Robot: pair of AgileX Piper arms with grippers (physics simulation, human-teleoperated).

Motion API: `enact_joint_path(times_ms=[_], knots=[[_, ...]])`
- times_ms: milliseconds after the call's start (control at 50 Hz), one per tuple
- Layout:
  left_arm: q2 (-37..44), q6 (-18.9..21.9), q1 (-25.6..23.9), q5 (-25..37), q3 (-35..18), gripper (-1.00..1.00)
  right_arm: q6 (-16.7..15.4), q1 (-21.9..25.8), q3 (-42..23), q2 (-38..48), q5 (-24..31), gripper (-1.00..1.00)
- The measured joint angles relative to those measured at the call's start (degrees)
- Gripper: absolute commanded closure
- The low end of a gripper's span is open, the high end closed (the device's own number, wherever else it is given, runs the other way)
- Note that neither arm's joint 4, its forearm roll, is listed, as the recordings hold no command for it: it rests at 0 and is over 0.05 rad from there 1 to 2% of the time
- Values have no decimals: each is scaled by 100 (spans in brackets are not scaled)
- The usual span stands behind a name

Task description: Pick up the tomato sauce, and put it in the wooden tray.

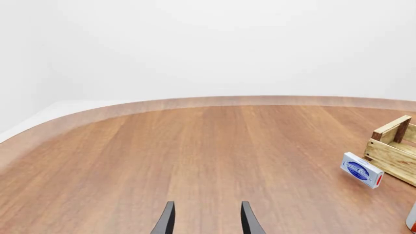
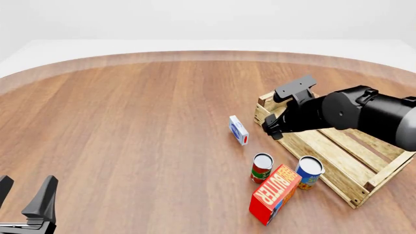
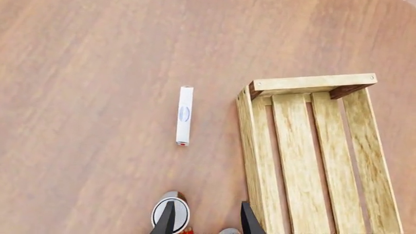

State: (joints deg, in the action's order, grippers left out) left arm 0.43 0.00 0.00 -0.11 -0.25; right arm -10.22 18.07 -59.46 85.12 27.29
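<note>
The tomato sauce point(image 2: 262, 167) is a small can with a red and green label and a silver-white top. It stands upright on the table just left of the wooden tray point(image 2: 354, 146). In the right wrist view its top point(image 3: 170, 212) shows beside one finger, far below. My right gripper point(image 2: 272, 129) hangs open and empty above the tray's left corner, well above the can. The tray point(image 3: 293, 146) holds nothing that I can see. My left gripper point(image 2: 25, 192) sits open at the table's near left, far from everything.
A blue-labelled can point(image 2: 309, 172) stands between the tomato sauce and the tray wall. A red-orange butter box point(image 2: 274, 194) leans in front of both cans. A small white and blue box point(image 2: 238, 130) stands on edge left of the tray, and the left wrist view shows this box point(image 1: 362, 169) too.
</note>
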Motion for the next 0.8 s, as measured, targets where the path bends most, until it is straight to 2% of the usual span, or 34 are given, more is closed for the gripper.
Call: enact_joint_path(times_ms=[440,800], knots=[[0,0,0,0,0,-100,389,510,741,126,-300,-100],[0,0,0,0,0,-100,366,502,997,183,-447,-100]])
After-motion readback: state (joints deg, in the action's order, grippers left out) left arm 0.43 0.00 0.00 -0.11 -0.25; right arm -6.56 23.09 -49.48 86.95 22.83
